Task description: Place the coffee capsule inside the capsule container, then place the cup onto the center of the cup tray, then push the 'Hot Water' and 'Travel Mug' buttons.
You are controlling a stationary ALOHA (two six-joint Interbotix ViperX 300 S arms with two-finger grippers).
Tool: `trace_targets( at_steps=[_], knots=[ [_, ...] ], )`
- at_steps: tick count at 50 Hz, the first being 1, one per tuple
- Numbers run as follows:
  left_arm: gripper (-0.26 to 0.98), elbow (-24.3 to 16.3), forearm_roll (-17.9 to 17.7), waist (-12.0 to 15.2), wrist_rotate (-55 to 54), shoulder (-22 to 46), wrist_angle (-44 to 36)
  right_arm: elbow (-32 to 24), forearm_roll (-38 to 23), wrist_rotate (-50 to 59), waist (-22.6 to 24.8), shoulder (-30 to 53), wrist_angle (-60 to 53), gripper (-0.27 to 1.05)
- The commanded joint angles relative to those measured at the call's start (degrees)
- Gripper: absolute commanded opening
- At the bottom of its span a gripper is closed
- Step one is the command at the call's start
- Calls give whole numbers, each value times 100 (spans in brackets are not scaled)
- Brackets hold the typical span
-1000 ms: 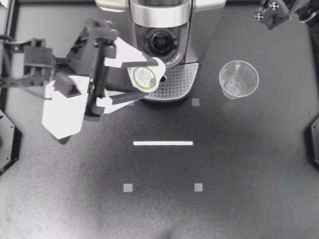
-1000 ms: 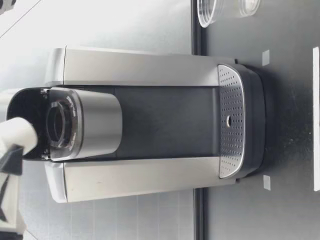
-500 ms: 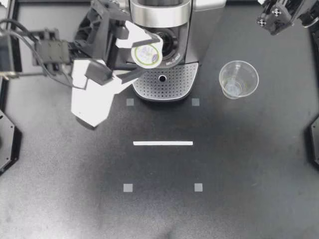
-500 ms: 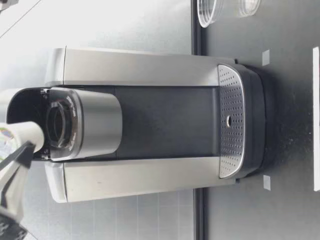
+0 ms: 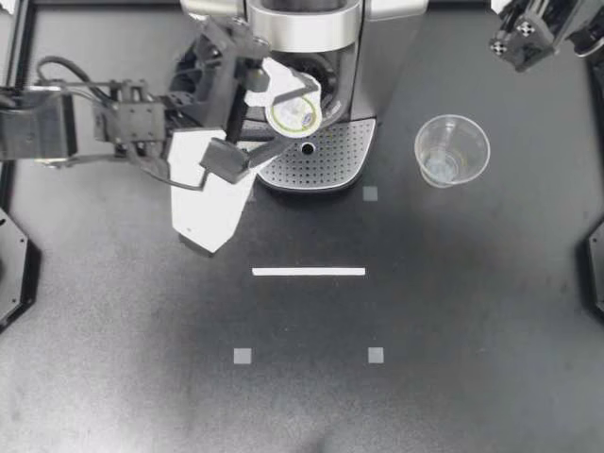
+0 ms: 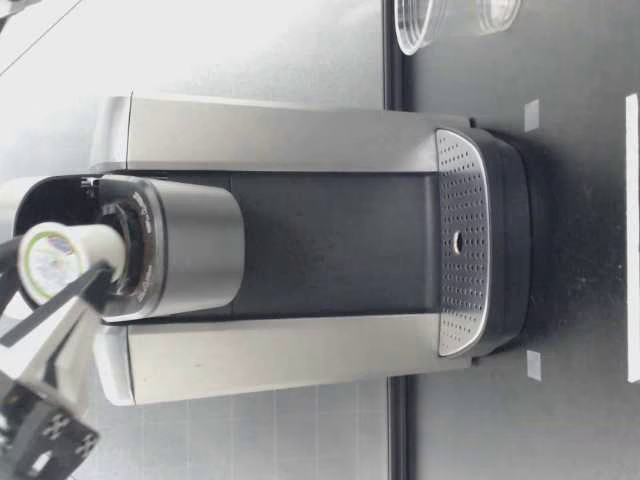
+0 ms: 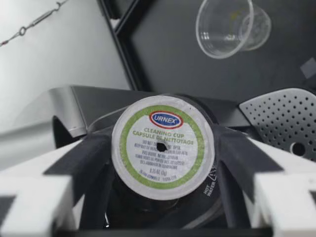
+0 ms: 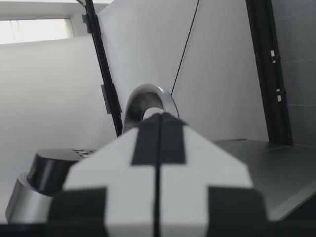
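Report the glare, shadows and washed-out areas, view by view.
Top view: the coffee machine shines on top, the cup glints. Low view: the wall behind it is washed out white. Left wrist view: the capsule is evenly lit, shadow beneath. Right wrist view: a bright strip glares.

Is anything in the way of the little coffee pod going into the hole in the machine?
No, nothing I can see. My left gripper holds the pod right at the open hole, with nothing between them.
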Motion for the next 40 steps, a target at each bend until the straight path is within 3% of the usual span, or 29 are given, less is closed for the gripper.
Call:
trace_targets(
  at_steps=[1,14,25,40],
  knots=[
    [44,-193,35,9,-9,-18,-53,-35,-9,0,26,-123,-44,1],
    [47,-272,62,105,-35,26,-176,53,-9,9,26,-220,-53,1],
    [70,-272,220,176,-237,53,-202,88,-9,18,26,-255,-53,1],
    [70,-211,510,176,-483,-44,-176,79,-9,44,26,-202,-53,1]
  ],
)
